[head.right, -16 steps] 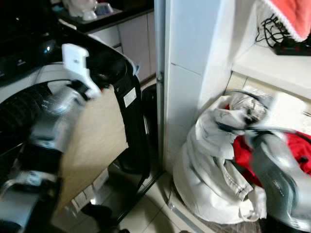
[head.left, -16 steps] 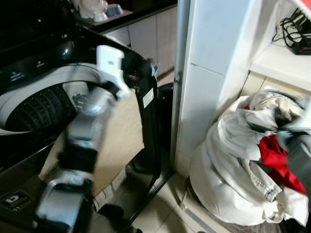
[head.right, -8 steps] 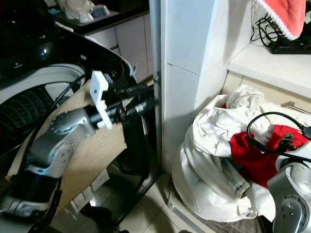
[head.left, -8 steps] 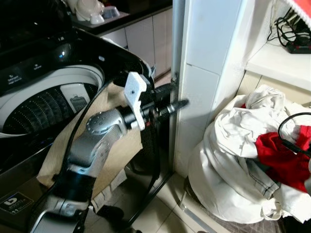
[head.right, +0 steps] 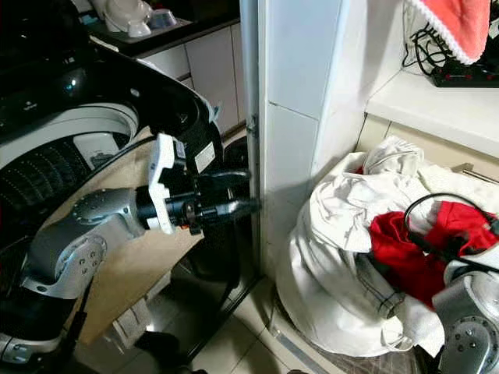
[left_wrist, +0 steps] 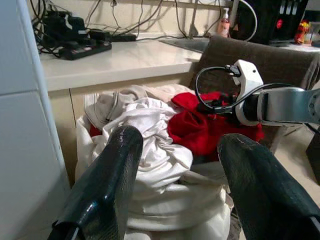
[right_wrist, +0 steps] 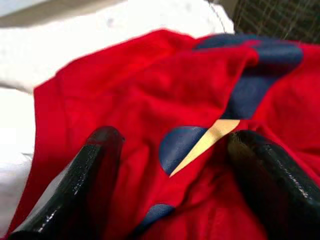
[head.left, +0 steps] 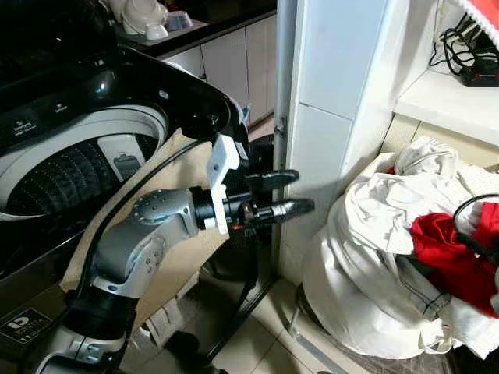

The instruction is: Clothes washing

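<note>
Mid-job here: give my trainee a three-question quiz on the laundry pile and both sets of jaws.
1. True or false: the left gripper holds a white garment.
2. Which garment are the right gripper jaws spread over? A) white garment B) red garment C) pink towel
3. Fill in: the laundry pile sits to the robot's ____ of the washing machine.

Key:
1. False; its jaws are open and hold nothing.
2. B, the red garment with dark blue patches.
3. Right.

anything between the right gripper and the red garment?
Nothing visible. The right gripper is open, fingers either side of the red garment on top of the laundry pile, no cloth or cable between.
</note>
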